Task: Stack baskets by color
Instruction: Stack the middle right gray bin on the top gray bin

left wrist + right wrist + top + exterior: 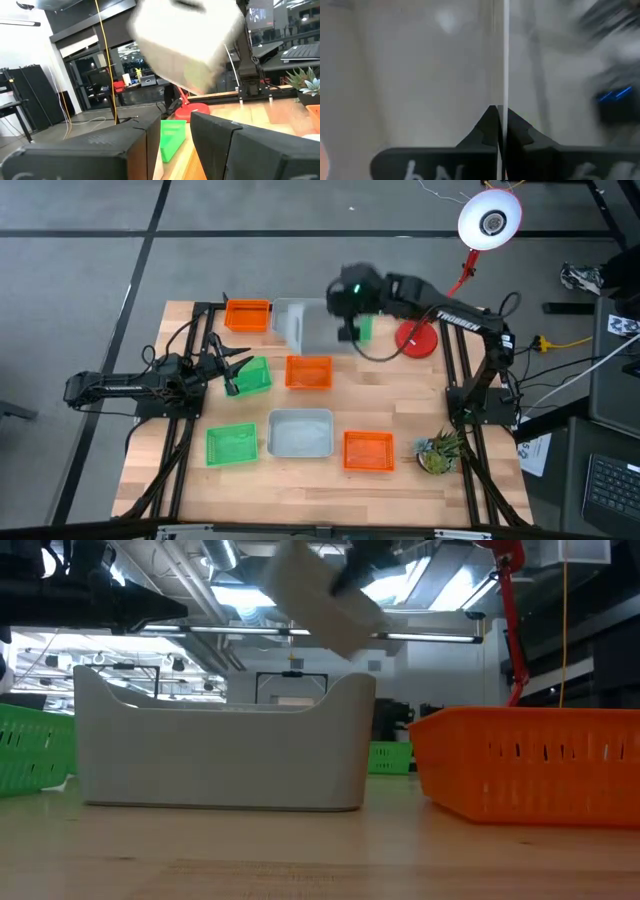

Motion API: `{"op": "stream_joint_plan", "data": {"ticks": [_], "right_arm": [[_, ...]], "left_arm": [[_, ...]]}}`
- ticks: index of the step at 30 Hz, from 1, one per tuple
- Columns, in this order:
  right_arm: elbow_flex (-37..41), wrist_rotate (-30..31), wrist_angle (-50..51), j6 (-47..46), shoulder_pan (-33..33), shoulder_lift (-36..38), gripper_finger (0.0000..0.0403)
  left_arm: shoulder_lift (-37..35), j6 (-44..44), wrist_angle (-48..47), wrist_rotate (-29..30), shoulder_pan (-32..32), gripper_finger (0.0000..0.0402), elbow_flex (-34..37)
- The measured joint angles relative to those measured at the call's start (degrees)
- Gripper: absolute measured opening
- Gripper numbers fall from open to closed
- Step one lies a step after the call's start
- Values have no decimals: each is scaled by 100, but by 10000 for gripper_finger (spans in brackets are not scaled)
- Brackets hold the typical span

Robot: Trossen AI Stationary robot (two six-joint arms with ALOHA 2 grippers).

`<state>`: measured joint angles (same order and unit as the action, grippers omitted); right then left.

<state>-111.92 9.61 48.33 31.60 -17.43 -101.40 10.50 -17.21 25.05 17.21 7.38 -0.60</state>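
My right gripper (348,330) is shut on a translucent grey-white basket (300,328), which hangs blurred high over the table's far middle (320,595). On the table lie orange baskets (247,315) (308,372) (368,450), green baskets (250,375) (232,443) and one more (363,330) partly under the right gripper, and a second grey-white basket (300,432). My left gripper (235,368) stands open at the left, beside the green basket there, touching nothing. My right gripper pinches a thin wall of the grey-white basket (504,75) between its two fingers (487,125). The wall's edge runs straight out between the fingertips. The fingers come slanting down from the table's right. The basket is lifted clear of the table and hangs tilted (320,595).
A red desk lamp stands at the far right, with its round base (417,338) on the table and its head (490,220) beyond the far edge. A small potted plant (440,450) sits at the near right. Bare wood shows along the near edge (300,490).
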Motion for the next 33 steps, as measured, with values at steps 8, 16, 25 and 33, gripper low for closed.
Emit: {"op": "stream_joint_plan", "data": {"ticks": [8, 16, 25, 33], "right_arm": [[-533, -543, -1943, 432, -822, -639, 0], [-2208, -850, -793, 338, -1254, -2393, 0], [-1848, -990, -413, 302, -1429, -2700, 0], [-1913, -984, -25, 29, -1427, -2680, 0]], "left_arm": [[-2, 2, 1, 30, 0, 100, 0], [-2, 2, 3, 37, 0, 100, 0], [-2, 0, -2, 98, -2, 100, 0], [-2, 2, -17, 208, -2, 100, 0]]}}
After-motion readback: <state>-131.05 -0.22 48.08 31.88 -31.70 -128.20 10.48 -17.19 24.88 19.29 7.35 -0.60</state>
